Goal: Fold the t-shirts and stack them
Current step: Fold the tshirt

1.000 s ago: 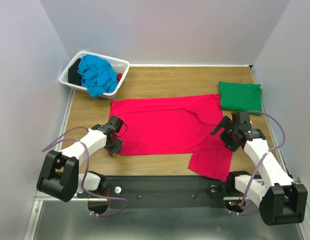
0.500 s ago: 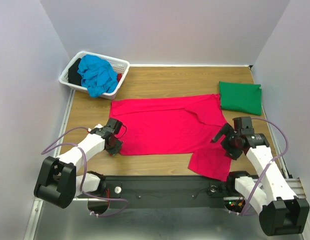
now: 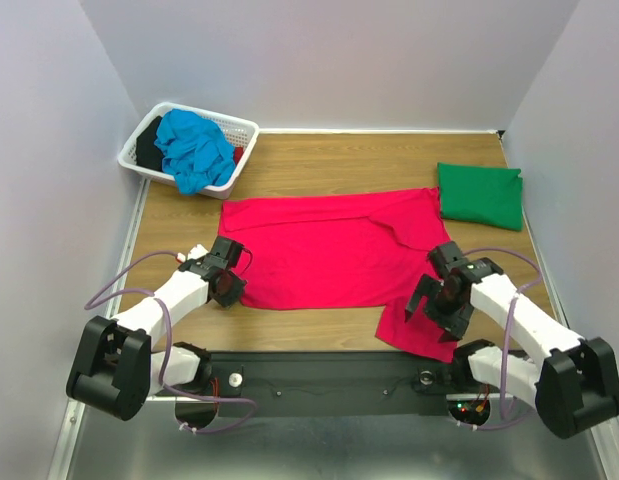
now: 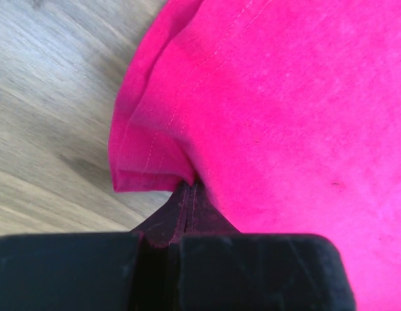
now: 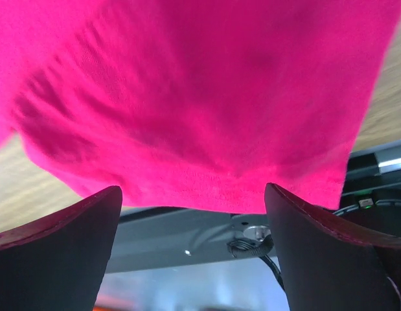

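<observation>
The crimson-pink t-shirt [image 3: 329, 250] lies spread flat on the wooden table, and its near-right sleeve hangs over the front edge. My left gripper [image 3: 227, 288] is shut on the shirt's near-left corner. In the left wrist view the hem [image 4: 155, 149] bunches into the closed jaws of the left gripper [image 4: 187, 210]. My right gripper [image 3: 436, 310] is open over the near-right sleeve. In the right wrist view its fingers [image 5: 54, 253] stand wide apart below the sleeve's edge [image 5: 200, 110]. The green t-shirt [image 3: 479, 193] lies folded at the far right. The turquoise-blue t-shirt [image 3: 194, 148] is piled in the basket.
The white lattice laundry basket [image 3: 244, 128] stands at the far left corner and also holds dark cloth. The black front rail [image 3: 319, 375] runs along the table's near edge, with cables under the sleeve [image 5: 252, 236]. Walls close in on three sides.
My right gripper has swung from beside the shirt's right edge down and left onto the near-right sleeve. My left gripper has stayed shut on the shirt's corner, hardly moving.
</observation>
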`<action>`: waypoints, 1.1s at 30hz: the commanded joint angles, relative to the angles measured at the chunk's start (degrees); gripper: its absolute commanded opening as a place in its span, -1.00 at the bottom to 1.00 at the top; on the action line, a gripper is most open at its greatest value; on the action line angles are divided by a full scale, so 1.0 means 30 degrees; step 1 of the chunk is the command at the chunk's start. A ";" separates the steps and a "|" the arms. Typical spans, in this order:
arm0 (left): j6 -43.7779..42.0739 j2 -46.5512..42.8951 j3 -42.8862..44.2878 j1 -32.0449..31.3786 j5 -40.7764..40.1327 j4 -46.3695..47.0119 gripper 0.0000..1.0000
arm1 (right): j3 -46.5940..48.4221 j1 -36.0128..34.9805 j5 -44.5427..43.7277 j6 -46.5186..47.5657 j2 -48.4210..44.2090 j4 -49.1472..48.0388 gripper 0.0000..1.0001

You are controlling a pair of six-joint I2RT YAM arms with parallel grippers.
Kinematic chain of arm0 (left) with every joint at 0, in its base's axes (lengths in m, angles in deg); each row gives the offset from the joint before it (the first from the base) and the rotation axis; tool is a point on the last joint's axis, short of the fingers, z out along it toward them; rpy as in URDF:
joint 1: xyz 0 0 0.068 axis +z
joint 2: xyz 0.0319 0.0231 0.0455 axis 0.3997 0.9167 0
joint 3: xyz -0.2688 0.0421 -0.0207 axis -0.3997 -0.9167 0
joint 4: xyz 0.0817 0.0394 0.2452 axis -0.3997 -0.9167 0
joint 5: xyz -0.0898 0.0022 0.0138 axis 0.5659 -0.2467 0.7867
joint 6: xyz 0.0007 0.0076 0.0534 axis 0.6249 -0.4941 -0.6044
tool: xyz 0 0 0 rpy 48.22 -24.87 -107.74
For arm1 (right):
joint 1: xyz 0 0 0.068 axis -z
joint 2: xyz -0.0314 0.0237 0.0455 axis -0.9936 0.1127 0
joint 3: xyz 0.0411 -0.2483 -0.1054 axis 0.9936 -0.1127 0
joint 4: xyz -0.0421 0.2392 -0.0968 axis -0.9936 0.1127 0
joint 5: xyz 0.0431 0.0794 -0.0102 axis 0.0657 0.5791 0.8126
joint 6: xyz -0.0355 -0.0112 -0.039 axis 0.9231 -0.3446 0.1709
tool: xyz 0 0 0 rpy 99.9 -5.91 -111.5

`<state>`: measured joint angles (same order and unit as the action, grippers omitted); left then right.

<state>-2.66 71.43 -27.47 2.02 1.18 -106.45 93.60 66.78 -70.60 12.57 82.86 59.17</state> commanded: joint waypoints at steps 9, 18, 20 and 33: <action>-0.0124 0.0217 -0.0748 -0.0056 -0.0616 -0.0205 -1.00 | 0.0377 -0.2706 -0.1486 -0.1306 0.2077 0.0334 0.43; -0.0007 0.0247 -0.0397 -0.0056 -0.0909 -0.0615 -1.00 | 0.1085 -0.3498 -0.1899 -0.0779 0.4713 -0.1157 0.31; 0.0022 0.0130 -0.0425 -0.0027 -0.0938 -0.0645 -1.00 | 0.0615 -0.3498 -0.0903 -0.0517 0.5766 -0.1977 0.28; 0.0140 -0.0573 -0.0631 -0.0056 -0.0469 -0.0820 -1.00 | 0.1111 -0.3527 -0.2072 0.0012 0.5243 -0.2157 -0.57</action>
<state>-2.36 70.71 -27.88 2.02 0.85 -105.88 97.21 56.74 -73.48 12.35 99.86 54.12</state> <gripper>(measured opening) 0.014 0.274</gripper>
